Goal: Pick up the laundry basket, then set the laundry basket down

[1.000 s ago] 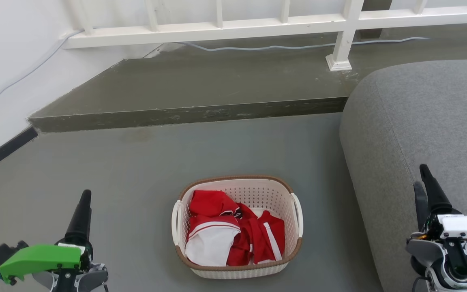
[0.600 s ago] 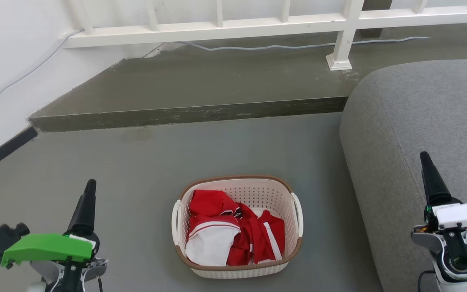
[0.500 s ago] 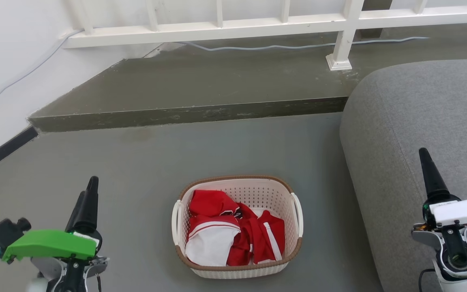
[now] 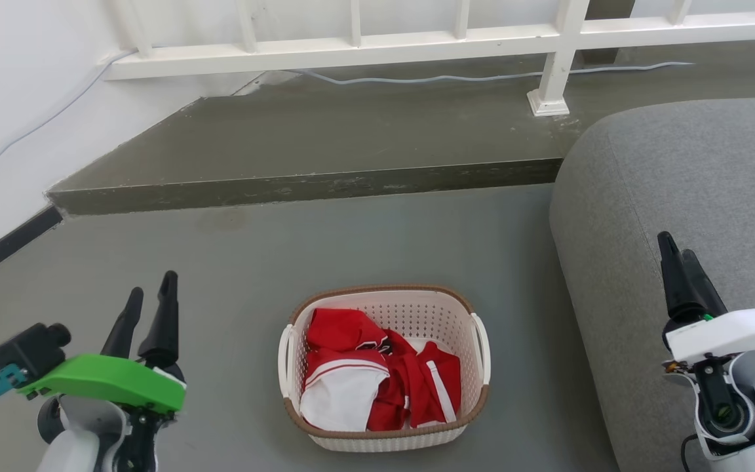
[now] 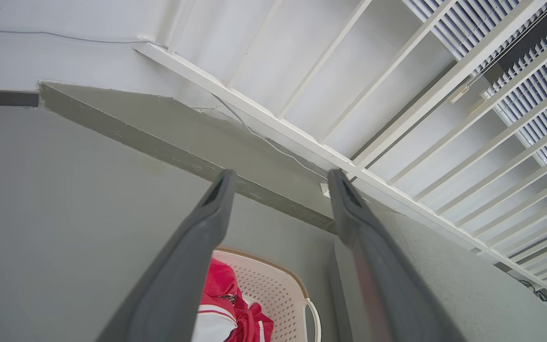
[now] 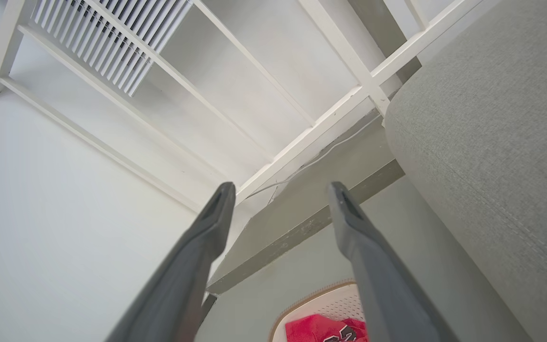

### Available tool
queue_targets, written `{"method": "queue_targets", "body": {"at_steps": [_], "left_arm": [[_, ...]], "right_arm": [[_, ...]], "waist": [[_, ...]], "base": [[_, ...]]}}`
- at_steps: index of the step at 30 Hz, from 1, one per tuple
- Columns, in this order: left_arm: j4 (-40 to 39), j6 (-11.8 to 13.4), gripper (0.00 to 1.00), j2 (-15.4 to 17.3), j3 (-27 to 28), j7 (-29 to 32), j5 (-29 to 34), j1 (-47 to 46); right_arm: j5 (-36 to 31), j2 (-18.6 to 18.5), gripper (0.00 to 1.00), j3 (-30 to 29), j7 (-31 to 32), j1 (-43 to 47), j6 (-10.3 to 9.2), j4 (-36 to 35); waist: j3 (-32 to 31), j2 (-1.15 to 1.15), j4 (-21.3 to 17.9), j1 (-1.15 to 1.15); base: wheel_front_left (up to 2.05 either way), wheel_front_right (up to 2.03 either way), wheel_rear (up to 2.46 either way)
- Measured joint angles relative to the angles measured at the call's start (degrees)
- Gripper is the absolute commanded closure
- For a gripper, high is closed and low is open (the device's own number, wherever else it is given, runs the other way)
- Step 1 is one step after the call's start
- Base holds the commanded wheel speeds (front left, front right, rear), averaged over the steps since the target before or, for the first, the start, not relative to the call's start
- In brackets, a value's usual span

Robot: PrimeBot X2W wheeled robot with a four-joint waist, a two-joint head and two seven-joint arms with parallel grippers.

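Observation:
The laundry basket (image 4: 383, 440) stands on the grey floor, cream-white and perforated with a brown rim and white side handles. Red and white clothes lie inside it. My left gripper (image 4: 152, 284) hovers open to the basket's left, well apart from it, with nothing between its fingers. My right gripper (image 4: 675, 245) is open and empty to the basket's right, in front of the sofa. In the left wrist view the left gripper (image 5: 280, 174) frames the basket (image 5: 278, 292) low between its fingers. The right wrist view has the right gripper (image 6: 280, 185) with the basket (image 6: 335, 293) at the bottom edge.
A grey sofa (image 4: 679, 177) fills the right side, close to the basket. A raised dark step (image 4: 312, 185) crosses behind, topped by a white railing (image 4: 351, 47) with a post (image 4: 551, 85) and a cable (image 4: 417, 78). A white wall (image 4: 4, 98) runs along the left.
Both grippers have moved up the head view. The left one now shows its two fingers apart, and the right one has shifted a little left. The basket has stayed put.

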Motion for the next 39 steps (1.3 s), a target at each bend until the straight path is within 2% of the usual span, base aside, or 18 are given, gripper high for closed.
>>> {"method": "queue_targets", "body": {"at_steps": [19,39], "left_arm": [[-2.58,3.66,0.00,1.16,-5.38,-3.02,17.04,-0.06],[-1.40,7.33,0.00,1.22,-8.58,-4.77,30.42,0.03]], "right_arm": [[-16.48,-1.08,0.00,5.11,-3.30,-0.16,-3.43,-0.73],[-30.65,-1.34,0.00,8.35,-7.11,-0.08,-6.36,0.63]], "waist": [[-0.14,0.00,0.17,0.00],[-0.35,0.00,0.00,0.00]], "base": [[0.00,0.00,0.00],[0.00,0.00,0.00]]}}
